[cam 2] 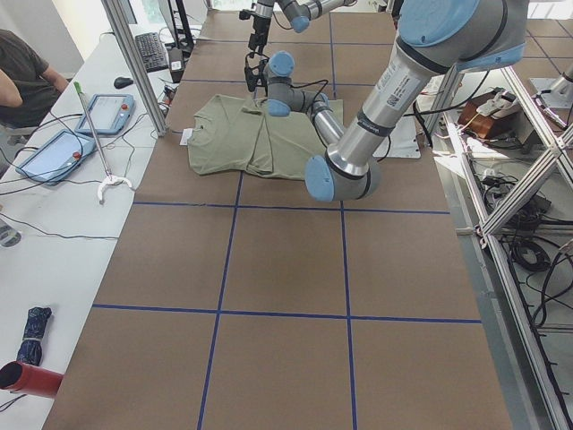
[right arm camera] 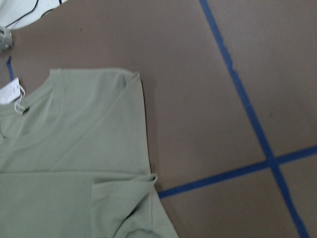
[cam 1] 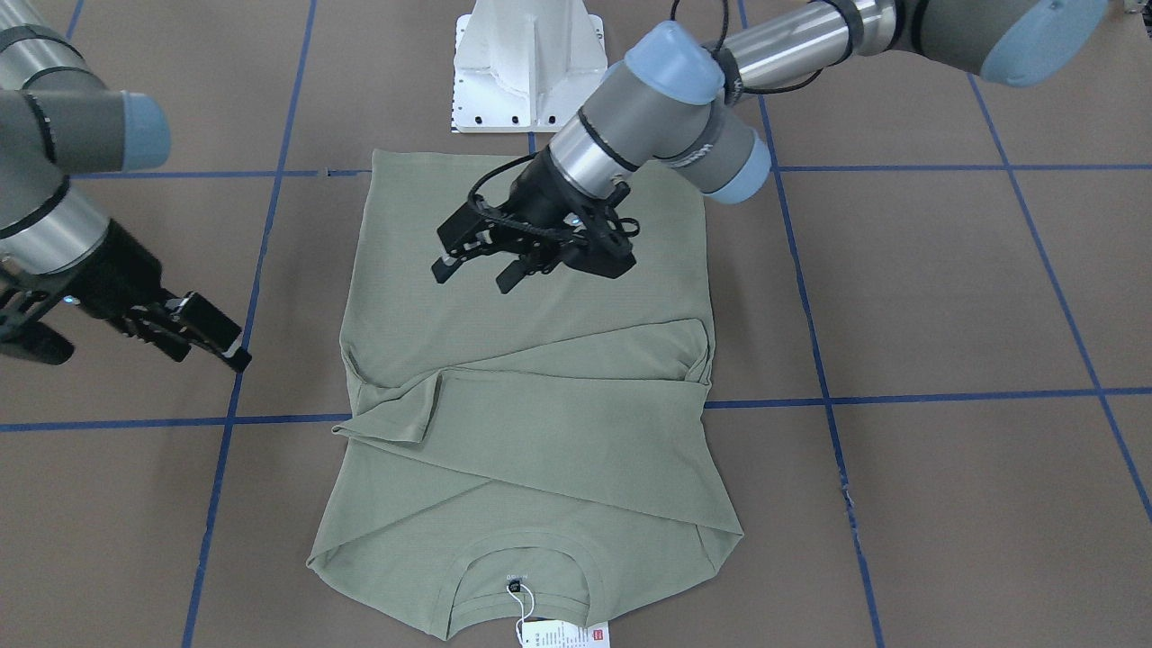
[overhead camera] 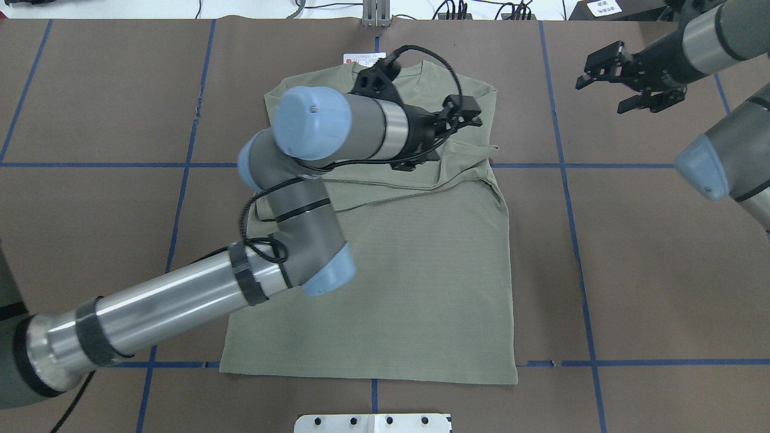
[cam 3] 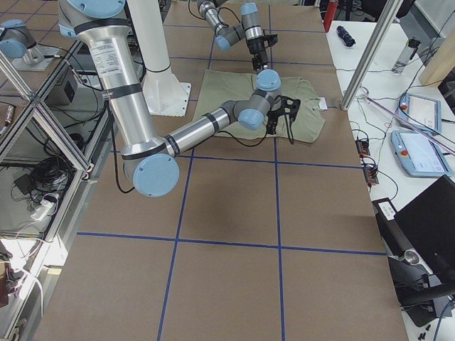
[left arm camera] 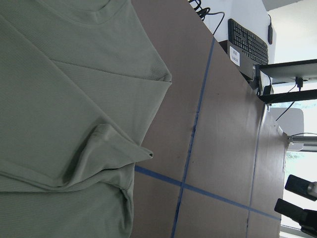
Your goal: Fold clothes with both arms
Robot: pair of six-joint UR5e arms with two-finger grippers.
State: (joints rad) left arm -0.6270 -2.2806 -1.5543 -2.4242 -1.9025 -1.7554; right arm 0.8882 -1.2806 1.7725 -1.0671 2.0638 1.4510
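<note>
The hang tag is cut off by the front-facing view's lower edge, and its print is too small to be read. From overhead, the collar and far left part of the shirt are partly hidden by the left arm.

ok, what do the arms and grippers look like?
Left arm and right arm match: grey joint housings, polished silver tubes, light-blue round caps, black bands round the tubes. Left gripper and right gripper are black and two-fingered. A black cable loops off the left wrist.
</note>
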